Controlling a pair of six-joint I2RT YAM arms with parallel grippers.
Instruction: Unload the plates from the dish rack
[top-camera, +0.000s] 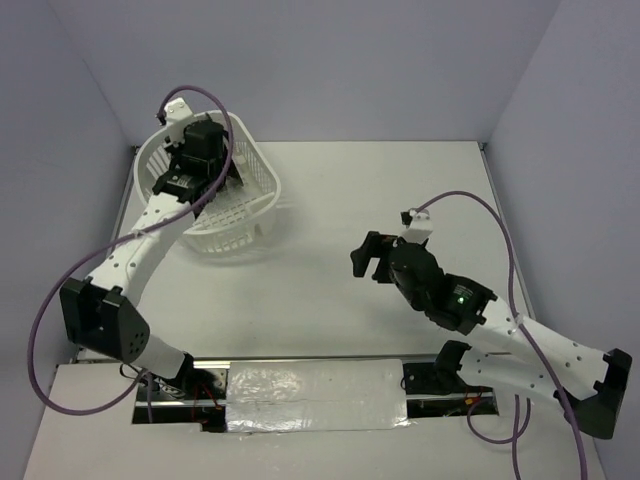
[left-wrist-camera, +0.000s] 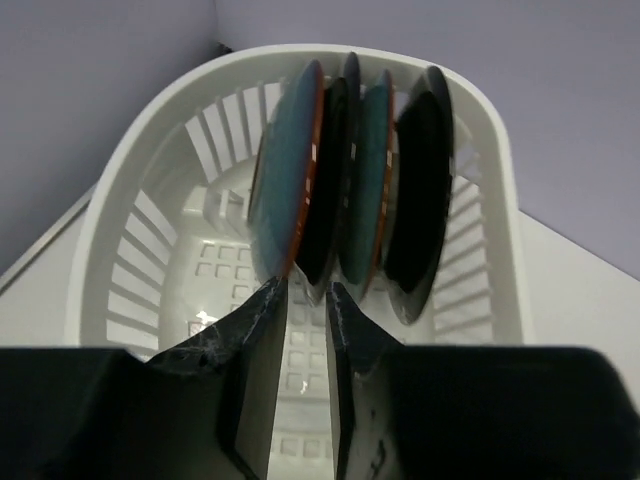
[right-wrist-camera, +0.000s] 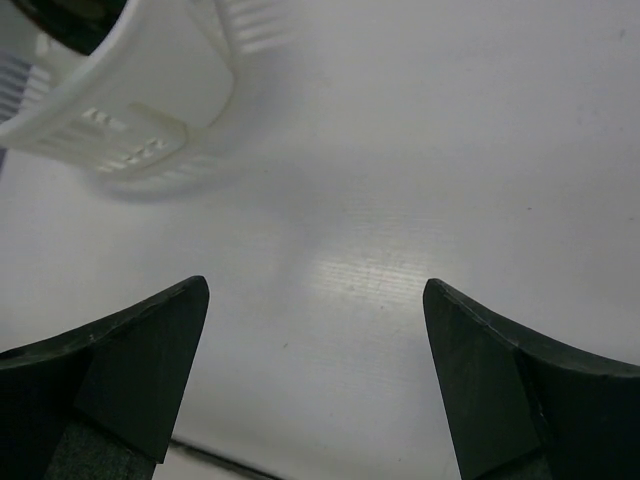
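The white dish rack (top-camera: 255, 215) stands at the back left of the table. In the left wrist view several plates stand on edge in the dish rack (left-wrist-camera: 130, 200): a teal plate (left-wrist-camera: 285, 180), a dark one (left-wrist-camera: 328, 180), another teal one (left-wrist-camera: 368, 180) and a black one (left-wrist-camera: 420, 190). My left gripper (top-camera: 215, 165) is over the rack. Its jaws stand narrow, tips (left-wrist-camera: 305, 288) still short of the plates, with none between them. My right gripper (top-camera: 365, 258) hovers open over bare table (right-wrist-camera: 315, 300).
The rack's outer wall (right-wrist-camera: 150, 90) shows at the upper left of the right wrist view. White walls close the table at the back and sides. Purple cables (top-camera: 470, 200) loop over both arms.
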